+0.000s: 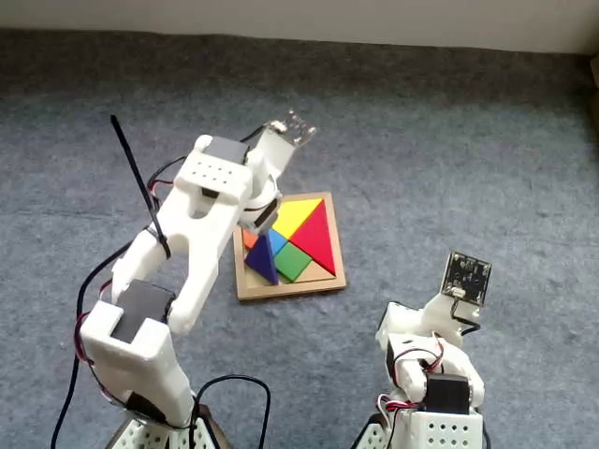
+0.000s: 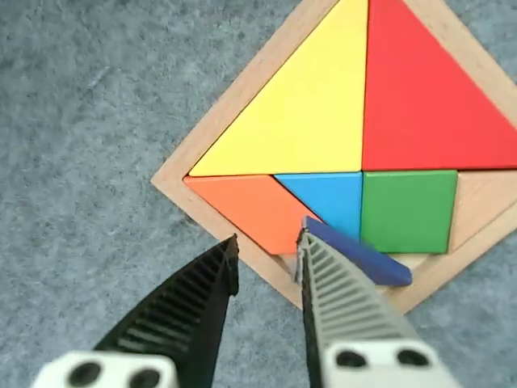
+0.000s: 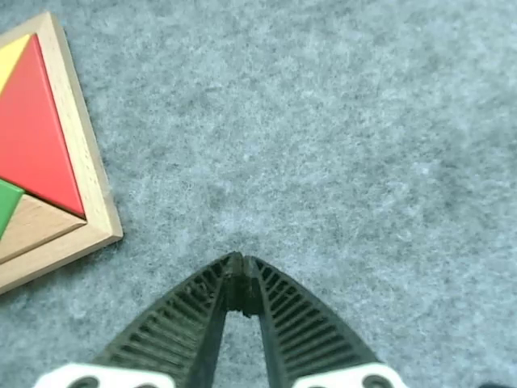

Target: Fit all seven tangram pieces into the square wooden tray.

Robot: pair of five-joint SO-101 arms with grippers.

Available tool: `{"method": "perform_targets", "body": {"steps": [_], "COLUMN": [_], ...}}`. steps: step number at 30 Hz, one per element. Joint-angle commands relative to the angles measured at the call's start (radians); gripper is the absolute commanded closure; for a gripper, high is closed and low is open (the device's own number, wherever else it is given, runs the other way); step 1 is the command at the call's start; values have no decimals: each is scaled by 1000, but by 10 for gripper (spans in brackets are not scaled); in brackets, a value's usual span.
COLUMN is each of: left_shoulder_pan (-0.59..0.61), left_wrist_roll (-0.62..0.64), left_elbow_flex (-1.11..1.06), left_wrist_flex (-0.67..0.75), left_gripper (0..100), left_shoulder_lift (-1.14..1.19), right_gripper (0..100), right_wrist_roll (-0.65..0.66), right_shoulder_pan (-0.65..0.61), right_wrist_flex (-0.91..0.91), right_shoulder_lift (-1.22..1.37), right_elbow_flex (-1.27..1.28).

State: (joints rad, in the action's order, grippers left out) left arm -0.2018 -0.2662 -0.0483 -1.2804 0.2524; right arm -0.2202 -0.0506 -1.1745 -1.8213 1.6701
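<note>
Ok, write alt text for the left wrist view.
The left end effector, open, hangs over the rim of the wooden tray, a dark blue piece lying askew beside one finger. Seated flat inside are yellow, red, orange, light blue and green pieces.

White plastic links, black servos, black cables, ribbed pincer fingers

The left arm stretches forward, left gripper parted, while the right arm sits folded back, seemingly upright, right gripper closed.
</note>
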Motion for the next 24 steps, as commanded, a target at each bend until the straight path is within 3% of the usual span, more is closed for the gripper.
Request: {"method": "perform_targets", "body": {"steps": [1, 15, 24], "left_shoulder_pan": [4, -128, -25], "left_wrist_roll": [31, 74, 74], "left_elbow_flex": [91, 90, 99], "left_wrist_flex": [-11, -38, -32], "left_gripper": [870, 870, 870], "left_shoulder_lift": [15, -51, 79], "right_gripper": [995, 995, 995], "right_wrist_roll": [9, 9, 9], "right_shoulder_pan": [12, 12, 12], "right_wrist_flex": [18, 18, 18], "right_shoulder_lift": [-13, -13, -13], "right_elbow_flex": [143, 143, 143]}}
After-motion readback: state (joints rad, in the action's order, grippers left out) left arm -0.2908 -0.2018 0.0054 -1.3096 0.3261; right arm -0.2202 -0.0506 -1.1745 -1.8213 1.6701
